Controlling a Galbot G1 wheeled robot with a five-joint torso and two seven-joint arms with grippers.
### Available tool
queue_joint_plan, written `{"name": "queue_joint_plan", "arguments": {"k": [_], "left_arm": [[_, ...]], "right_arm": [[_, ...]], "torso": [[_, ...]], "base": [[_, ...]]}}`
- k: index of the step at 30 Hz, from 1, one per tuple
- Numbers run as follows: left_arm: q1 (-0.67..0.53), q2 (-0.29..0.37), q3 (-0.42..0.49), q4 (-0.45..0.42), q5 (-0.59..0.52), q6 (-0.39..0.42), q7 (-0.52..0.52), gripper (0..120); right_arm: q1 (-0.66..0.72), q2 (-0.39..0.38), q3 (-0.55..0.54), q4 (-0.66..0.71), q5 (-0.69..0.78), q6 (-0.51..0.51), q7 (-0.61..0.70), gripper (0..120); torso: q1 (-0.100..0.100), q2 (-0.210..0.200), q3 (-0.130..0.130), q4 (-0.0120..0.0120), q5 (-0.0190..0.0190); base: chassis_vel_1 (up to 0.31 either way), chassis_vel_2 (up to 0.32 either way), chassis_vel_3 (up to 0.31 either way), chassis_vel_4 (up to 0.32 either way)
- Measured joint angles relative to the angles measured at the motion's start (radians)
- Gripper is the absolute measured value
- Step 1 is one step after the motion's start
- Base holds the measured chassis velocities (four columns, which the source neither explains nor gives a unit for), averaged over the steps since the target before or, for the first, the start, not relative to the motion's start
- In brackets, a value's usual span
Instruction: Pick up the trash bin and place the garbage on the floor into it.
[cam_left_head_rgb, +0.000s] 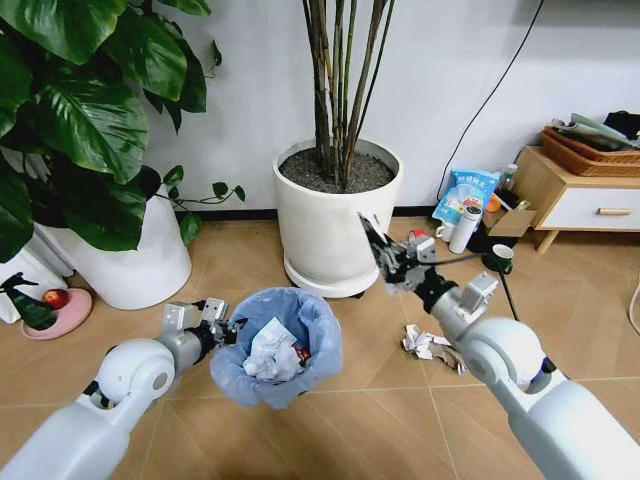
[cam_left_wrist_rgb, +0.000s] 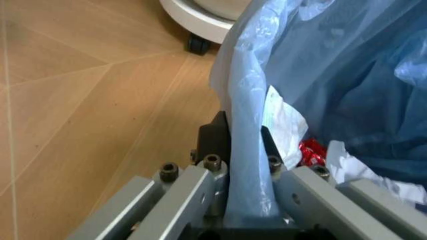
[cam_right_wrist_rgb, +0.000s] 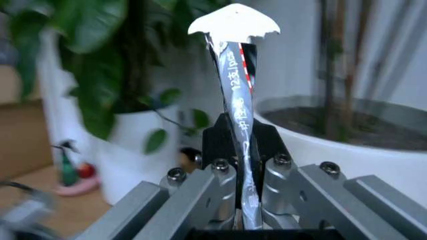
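The trash bin, a small round bin lined with a crinkled light-blue bag, hangs above the floor. My left gripper is shut on its rim. Up close, the left gripper pinches the bag and rim, with crumpled white paper and a red wrapper inside. Right of the bin and held higher, my right gripper is shut on a strip of torn printed paper. The right wrist view shows that strip standing up from the shut right gripper. More crumpled garbage lies on the floor under my right arm.
A big white plant pot stands just behind the bin, another at the left. A green spray bottle stands on a pink dish. A blue-white packet, white tumbler, dark mug and wooden cabinet stand at the right.
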Motion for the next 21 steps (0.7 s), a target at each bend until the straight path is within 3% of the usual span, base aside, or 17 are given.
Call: {"name": "queue_joint_plan", "arguments": {"k": [8,21], "left_arm": [[-0.154,-0.020,0.137,0.057,-0.055,0.000,-0.029,0],[-0.218,-0.031,0.177,0.092,-0.081,0.000,-0.035,0]], "right_arm": [[0.109,0.027,-0.173,-0.027,0.065,-0.003,0.004,0],[0.119,0.075,-0.278,-0.126,0.002,0.002,0.016,4]], "torso": [[0.000,0.000,0.000,-0.0002,0.0005],[0.000,0.000,0.000,-0.0001,0.0004]], "base": [[0.000,0.000,0.000,0.000],[0.000,0.000,0.000,0.000]]}}
